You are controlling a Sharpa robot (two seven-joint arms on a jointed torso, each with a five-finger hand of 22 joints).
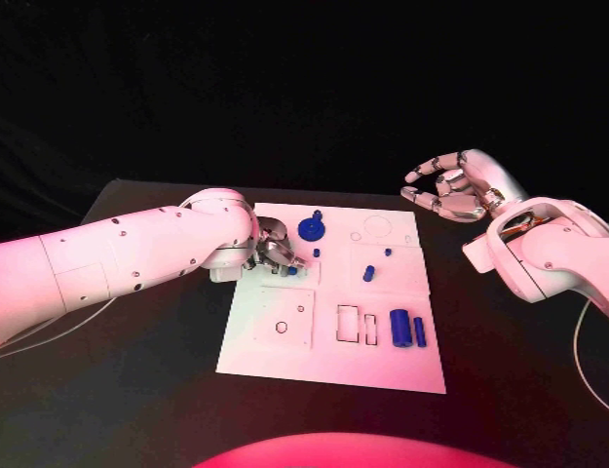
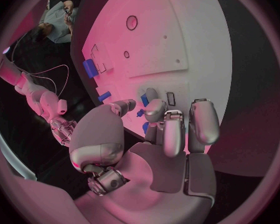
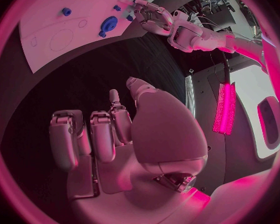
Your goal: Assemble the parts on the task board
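Observation:
The white task board (image 1: 325,366) lies in the middle of the black table. My left hand (image 1: 276,255) is low over its far left part, fingers curled down around small blue parts (image 1: 288,271). In the left wrist view a small blue part (image 2: 140,113) lies between thumb and fingers (image 2: 155,109); whether it is gripped is unclear. A round blue part with a knob (image 1: 314,230) stands just beyond that hand. My right hand (image 1: 452,185) hovers past the board's far right corner, fingers apart, holding nothing. The right wrist view shows the left hand (image 3: 154,16) on the board (image 3: 47,30).
Small blue pegs (image 1: 369,273) stand mid-board, and one (image 1: 355,235) lies further back. Blue blocks (image 1: 401,330) lie by rectangular slots near the board's right front. A round outline (image 1: 379,227) marks the far right part. Cables (image 1: 592,331) trail off the table's right side.

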